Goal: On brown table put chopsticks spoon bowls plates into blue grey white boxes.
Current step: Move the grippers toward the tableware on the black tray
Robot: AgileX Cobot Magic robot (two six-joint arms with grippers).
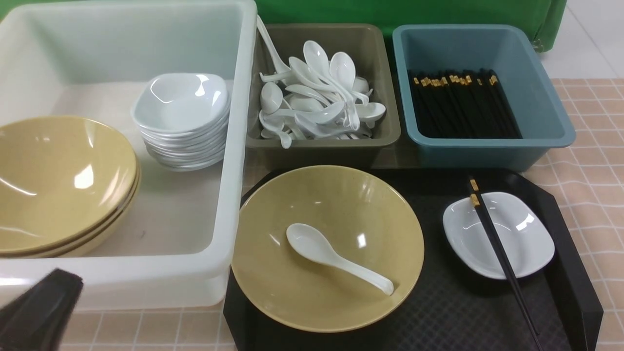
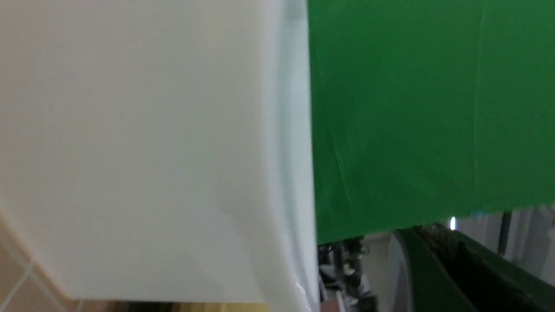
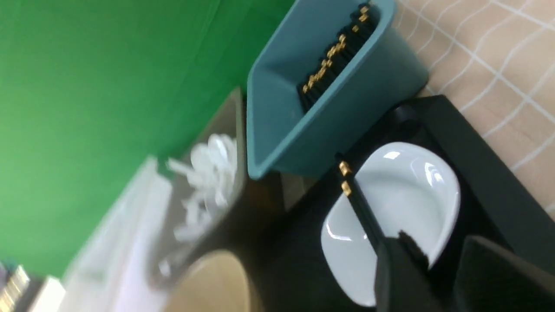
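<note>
On the black tray [image 1: 463, 312] a yellow bowl [image 1: 341, 204] holds a white spoon [image 1: 331, 256]. Beside it, a pair of chopsticks [image 1: 497, 243] lies across a white plate [image 1: 524, 243]. My right gripper [image 3: 442, 273] is open and empty, just short of the plate [image 3: 403, 195] and close to the near end of the chopsticks [image 3: 362, 212]; it is outside the front view. My left gripper [image 1: 39, 307] shows only as a dark shape at the near left, by the white tub's [image 1: 234, 170] outer wall [image 2: 130, 151]; its jaws are hidden.
The tub holds stacked yellow bowls [image 1: 58, 180] and stacked white plates [image 1: 183, 117]. The olive-grey bin [image 1: 317, 156] holds several spoons; the teal-blue bin [image 1: 487, 153] holds several chopsticks. Checked table cloth [image 1: 590, 180] shows at the right. A green backdrop stands behind.
</note>
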